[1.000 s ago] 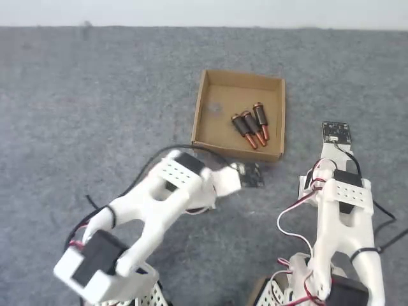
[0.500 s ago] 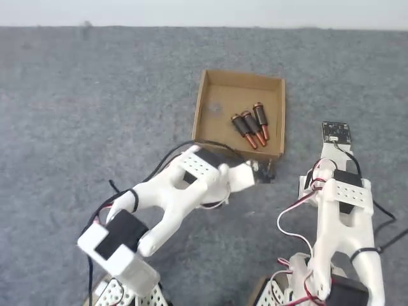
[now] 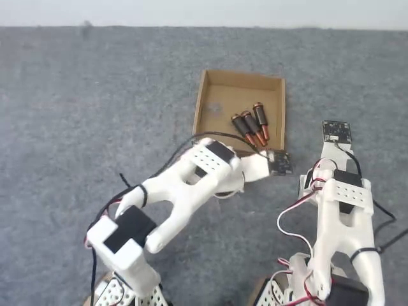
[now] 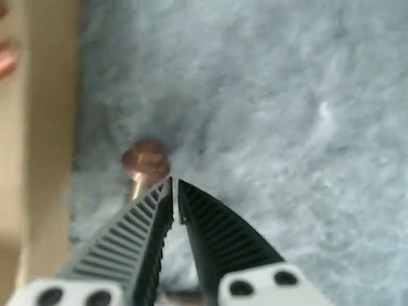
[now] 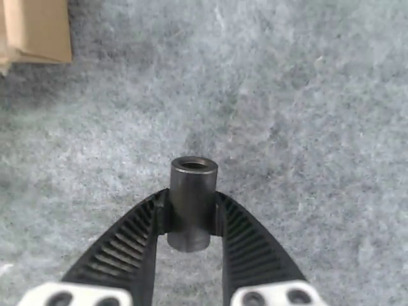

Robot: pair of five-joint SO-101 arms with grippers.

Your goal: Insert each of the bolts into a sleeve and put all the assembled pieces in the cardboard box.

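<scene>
The cardboard box [image 3: 197, 115] sits at the middle back with three assembled pieces [image 3: 250, 127] lying side by side inside. My left arm [image 3: 204, 172] stretches to the box's near right corner. Its gripper [image 4: 174, 185] is shut, and a copper bolt [image 4: 144, 159] pokes out head first beside one finger, its shaft hidden under that finger. The box wall [image 4: 44, 127] runs close beside it. My right gripper [image 5: 191, 203] is shut on a black sleeve [image 5: 192, 185], held with its bore open toward the wrist camera above grey carpet. The right arm [image 3: 344, 197] stands right of the box.
Grey carpet [image 3: 95, 95] covers the whole table. A corner of the box [image 5: 35, 32] shows in the right wrist view. Loose cables [image 3: 299, 204] hang along both arms. Open carpet lies left of the box and behind it.
My left arm has swung to the right, from in front of the box to its near right corner, closer to the right arm. The right arm has stayed still.
</scene>
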